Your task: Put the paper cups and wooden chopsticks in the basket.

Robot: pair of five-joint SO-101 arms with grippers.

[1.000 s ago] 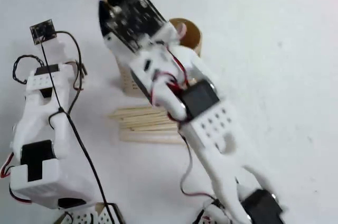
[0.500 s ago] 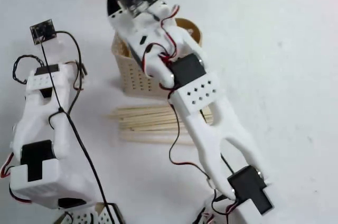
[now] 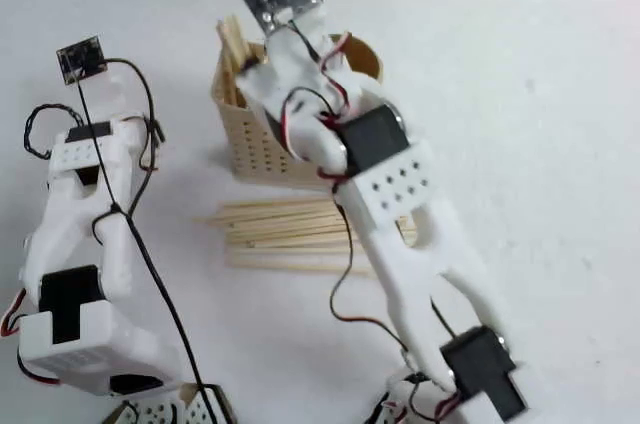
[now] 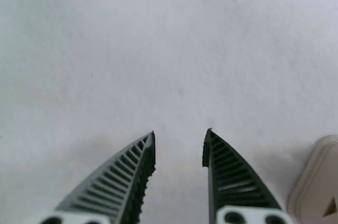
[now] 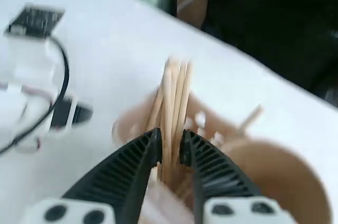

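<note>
While the right claw [image 5: 170, 142] pinches a few wooden chopsticks [image 5: 174, 92] between nearly closed jaws, their lower ends stand inside the basket [image 3: 250, 149], with a brown paper cup [image 3: 365, 56] close beside them. Just beside the basket, a pile of loose chopsticks [image 3: 280, 234] lies on the tabletop [image 3: 540, 124]. Well apart, the left claw [image 4: 179, 147] hangs parted, holding nothing.
</note>
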